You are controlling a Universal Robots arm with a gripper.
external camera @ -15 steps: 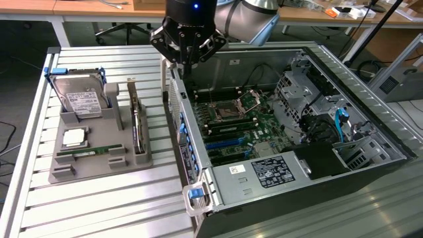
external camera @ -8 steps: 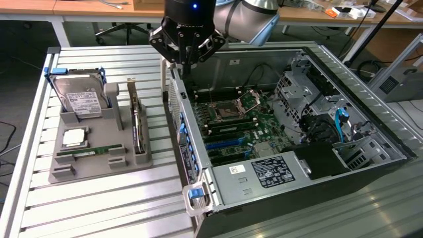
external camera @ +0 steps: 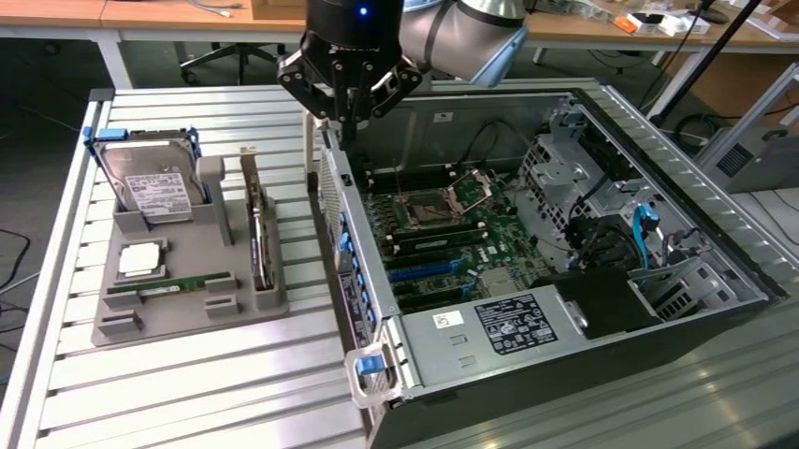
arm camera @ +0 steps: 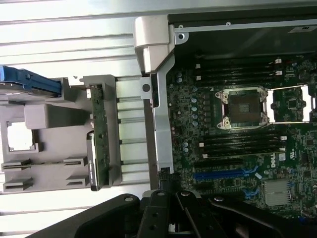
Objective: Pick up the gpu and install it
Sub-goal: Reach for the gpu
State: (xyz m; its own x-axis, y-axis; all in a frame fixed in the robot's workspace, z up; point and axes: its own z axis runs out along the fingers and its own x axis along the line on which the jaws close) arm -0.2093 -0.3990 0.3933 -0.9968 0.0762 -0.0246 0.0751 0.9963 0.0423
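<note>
The gpu (external camera: 256, 223) stands on its long edge in a slot of the grey holder (external camera: 187, 316) on the slatted table, at the exterior view's left of the open computer case (external camera: 649, 309). In the wrist view the gpu (arm camera: 98, 134) appears edge-on as a thin green strip with a silver end. My gripper (external camera: 346, 126) hangs above the case's left side wall, to the exterior view's right of the gpu and well above it. Its black fingers (arm camera: 163, 218) are shut with nothing between them.
The holder also carries a silver hard drive (external camera: 155, 183) in a blue frame, a square processor (external camera: 140, 259) and a slim memory stick (external camera: 168, 282). Inside the case lie the motherboard with its processor socket (arm camera: 244, 106) and blue card slots (arm camera: 223, 174).
</note>
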